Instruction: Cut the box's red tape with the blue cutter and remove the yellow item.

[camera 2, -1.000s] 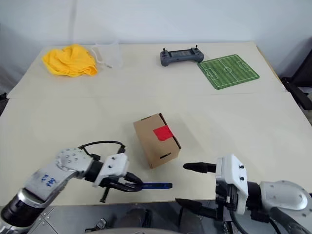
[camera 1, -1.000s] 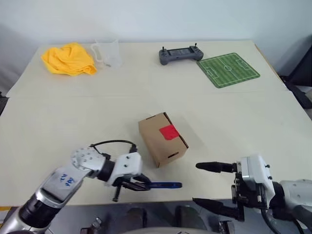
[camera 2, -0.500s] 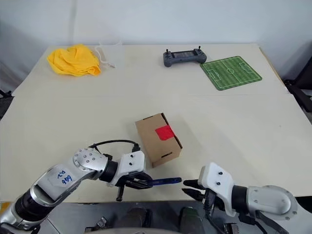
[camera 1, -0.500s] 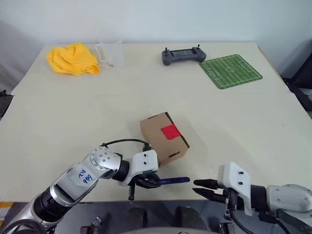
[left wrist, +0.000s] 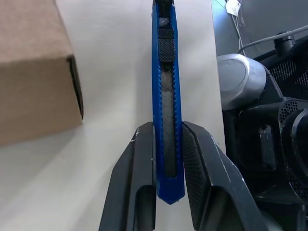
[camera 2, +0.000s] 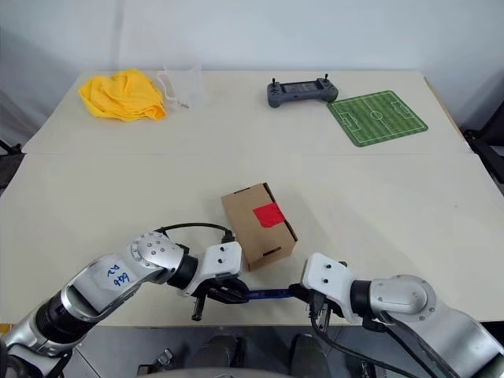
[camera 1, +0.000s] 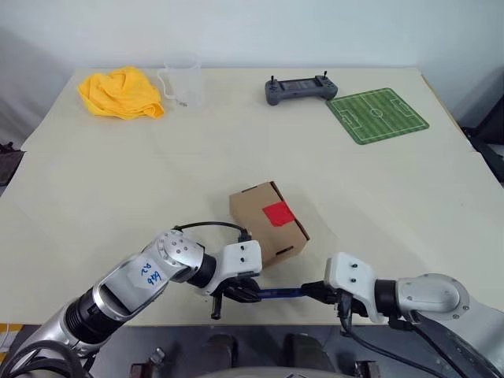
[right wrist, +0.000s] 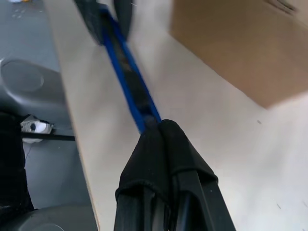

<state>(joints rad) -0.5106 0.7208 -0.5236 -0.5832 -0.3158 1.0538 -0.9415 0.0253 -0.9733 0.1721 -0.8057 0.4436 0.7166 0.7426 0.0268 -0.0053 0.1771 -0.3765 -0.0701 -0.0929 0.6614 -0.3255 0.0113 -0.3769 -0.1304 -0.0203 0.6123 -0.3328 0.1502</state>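
Now the right gripper [right wrist: 161, 132] has snapped shut on the cutter's [left wrist: 166, 106] far tip while the left gripper [left wrist: 168, 159] stays clamped on its base, likely extending the blade beside the box [camera 1: 268, 220].

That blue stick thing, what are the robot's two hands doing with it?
Both grippers hold the slim blue cutter over the table's near edge. The left gripper clamps one end, and the right gripper is shut on the other. The small brown cardboard box sits just behind it, its red tape uncut.
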